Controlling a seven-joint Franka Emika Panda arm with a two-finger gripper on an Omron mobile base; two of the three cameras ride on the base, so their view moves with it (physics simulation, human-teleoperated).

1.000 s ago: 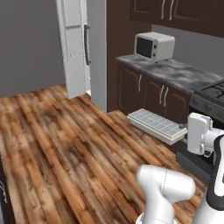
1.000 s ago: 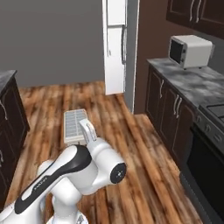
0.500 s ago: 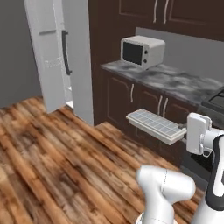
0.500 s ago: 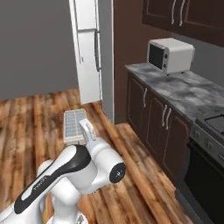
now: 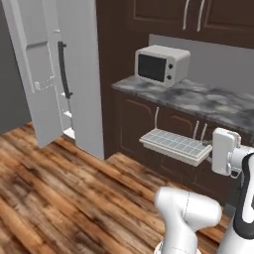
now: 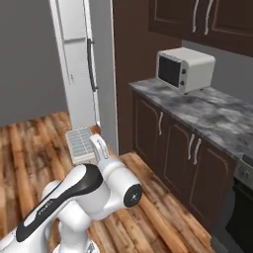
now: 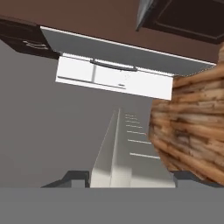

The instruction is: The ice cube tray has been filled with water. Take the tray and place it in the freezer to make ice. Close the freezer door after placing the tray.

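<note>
Ice cube tray (image 5: 174,145) was held level in mid-air, jaws clamped on its near end. It jutted away from the gripper (image 7: 131,177) toward the open freezer door (image 5: 37,74).

White ice cube tray (image 5: 174,144) — level, aloft

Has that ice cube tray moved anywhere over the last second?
Yes: carried along with the driving robot, the ice cube tray is now nearer the freezer and beside the microwave counter.

The floor (image 5: 59,178) is brown wood planks with streaky grain. The counter (image 5: 208,101) looks like smooth, cloudy grey stone, and the cupboards (image 6: 173,143) under it are dark wood. The ice cube tray (image 5: 174,146) looks like smooth white plastic.
</note>
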